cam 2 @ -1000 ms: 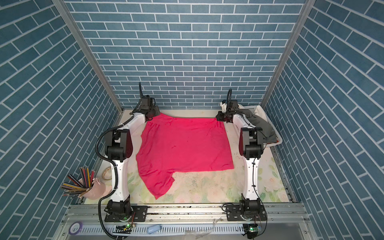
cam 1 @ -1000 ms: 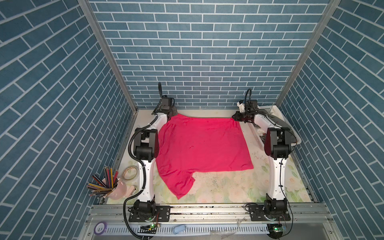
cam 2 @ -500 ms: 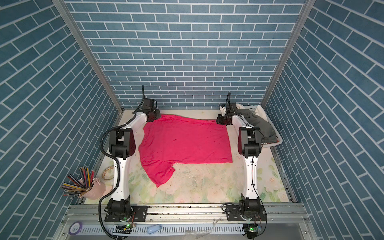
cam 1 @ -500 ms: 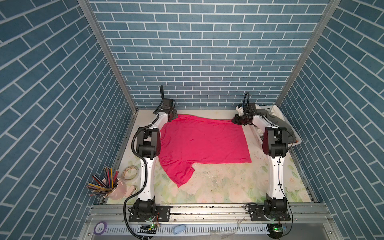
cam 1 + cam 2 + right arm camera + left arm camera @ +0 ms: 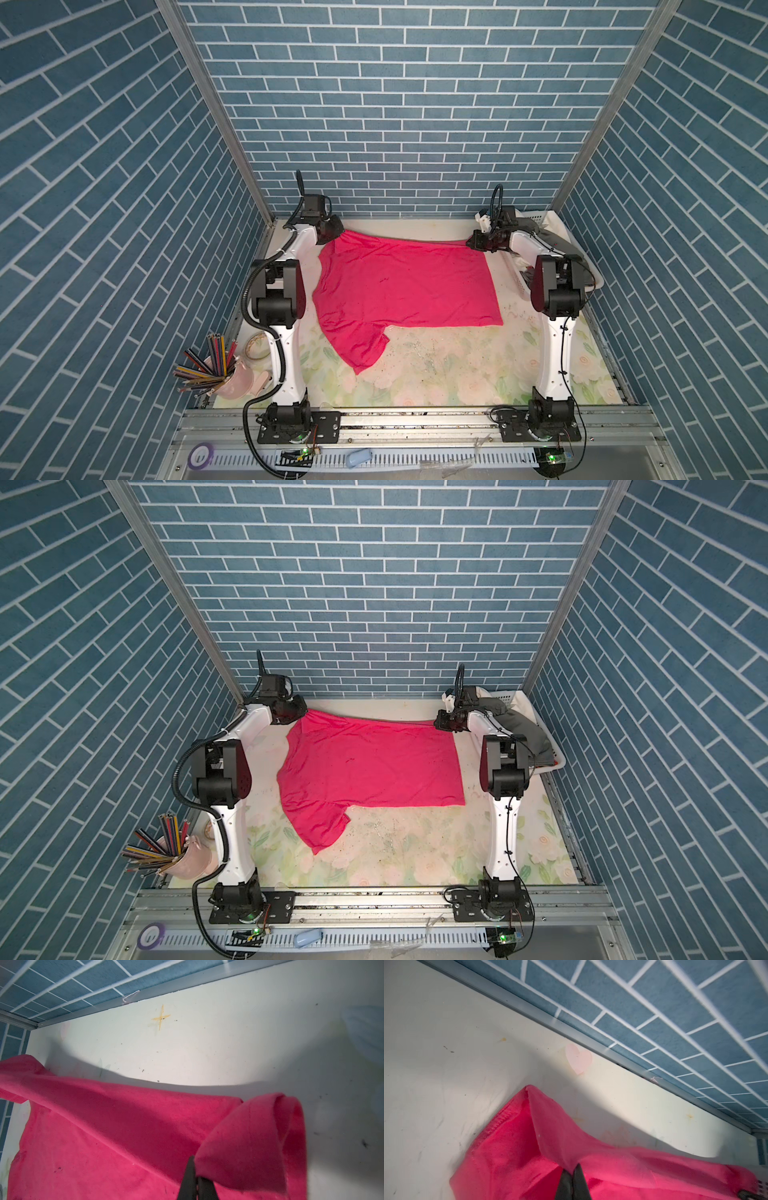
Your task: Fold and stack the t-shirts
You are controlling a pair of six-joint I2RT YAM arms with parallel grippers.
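A robotics lab test cell dressed with a few household props.

Blue brick-pattern walls (image 5: 399, 104) meet at bare aluminium posts (image 5: 218, 112) and box in a bench (image 5: 436, 374) under a floral cover. The left arm (image 5: 286, 332) and right arm (image 5: 555, 349) are bolted to an aluminium rail (image 5: 415, 422) along the bench's front edge, with a slotted cable duct (image 5: 395, 458) and a green-lit circuit board (image 5: 555, 458) just in front. The props are homely: a bright pink t-shirt (image 5: 403, 282) spread on the bench, a white slotted basket (image 5: 513, 696) in the far right corner, a pink cup of coloured pencils (image 5: 239, 380), and a roll of purple tape (image 5: 191, 458).
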